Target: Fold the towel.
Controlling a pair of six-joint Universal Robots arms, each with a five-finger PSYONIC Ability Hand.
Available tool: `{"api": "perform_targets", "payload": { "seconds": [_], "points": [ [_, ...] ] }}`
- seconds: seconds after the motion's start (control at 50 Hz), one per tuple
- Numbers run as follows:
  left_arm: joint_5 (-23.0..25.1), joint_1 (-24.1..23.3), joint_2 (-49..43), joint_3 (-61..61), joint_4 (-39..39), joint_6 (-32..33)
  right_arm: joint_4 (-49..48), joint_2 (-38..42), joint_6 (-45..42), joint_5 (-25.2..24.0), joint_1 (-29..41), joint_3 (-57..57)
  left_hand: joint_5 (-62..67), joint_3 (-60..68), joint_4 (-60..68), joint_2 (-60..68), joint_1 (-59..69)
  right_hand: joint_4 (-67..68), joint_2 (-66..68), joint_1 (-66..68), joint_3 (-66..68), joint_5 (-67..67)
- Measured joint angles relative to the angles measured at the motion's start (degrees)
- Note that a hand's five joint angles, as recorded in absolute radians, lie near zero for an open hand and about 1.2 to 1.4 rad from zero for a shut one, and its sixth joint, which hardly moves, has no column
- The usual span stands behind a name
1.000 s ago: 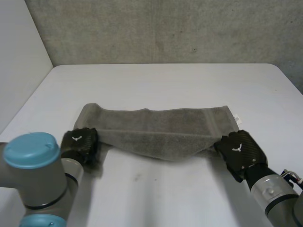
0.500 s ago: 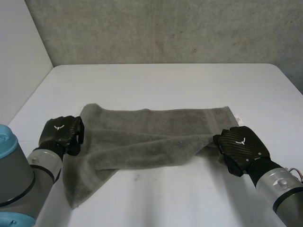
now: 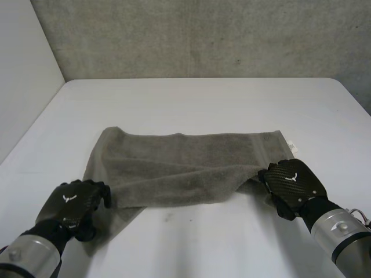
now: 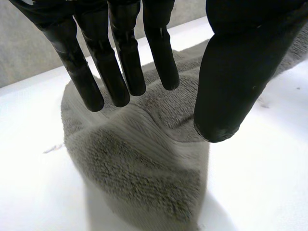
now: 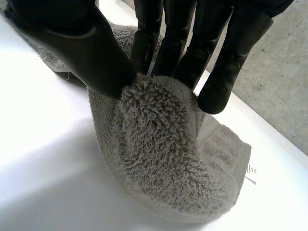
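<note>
While the right hand (image 3: 293, 182) is clamped on the grey towel (image 3: 185, 168), thumb and fingers pinching a thick bunch of pile at the towel's near right corner, the left hand (image 3: 72, 207) holds nothing. In the left wrist view its fingers (image 4: 120, 57) hang straight, well parted from the thumb, above the towel's near left corner and not touching it.

The towel lies crumpled and partly doubled along its near edge. Its near left corner trails out flat toward the left hand. The white table (image 3: 203, 104) shows bare on every side of the towel. A small label (image 3: 291, 145) sits at the towel's far right corner.

Risks as I judge them:
- If I move the right hand alone, only one end of the towel travels. The fold would come out skewed, with the left corner dragging.
- The right pinch is on a rounded bunch, not a clean edge. I cannot tell how many layers it holds, so one could slide out under tension.
- The left corner lies flat on the table. Fingers closing there may push it into a ruck rather than get under it.
</note>
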Motion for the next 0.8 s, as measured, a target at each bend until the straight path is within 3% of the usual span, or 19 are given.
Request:
{"api": "perform_targets", "payload": {
  "seconds": [0.14,0.34,0.8],
  "points": [
    [0.0,0.3,0.2,-2.1,-0.4,0.0,0.0,0.2,-0.1,0.0,0.0,0.1,-2.5,-2.6,-2.6,-2.6,-2.2,0.0,0.0,0.0,0.0,0.0],
    [-0.2,0.7,-3.6,-3.5,2.2,0.1,-0.1,0.3,-0.2,0.0,0.0,0.5,-19.4,-19.0,-19.0,-19.2,-18.7,0.0,0.0,0.0,0.0,0.0],
    [-0.5,0.8,-12.0,-1.6,6.7,6.1,-0.5,0.4,-0.2,0.0,0.2,0.9,-16.2,-16.2,-16.2,-16.2,-16.1,0.0,0.0,0.0,0.0,0.0]
  ]
}}
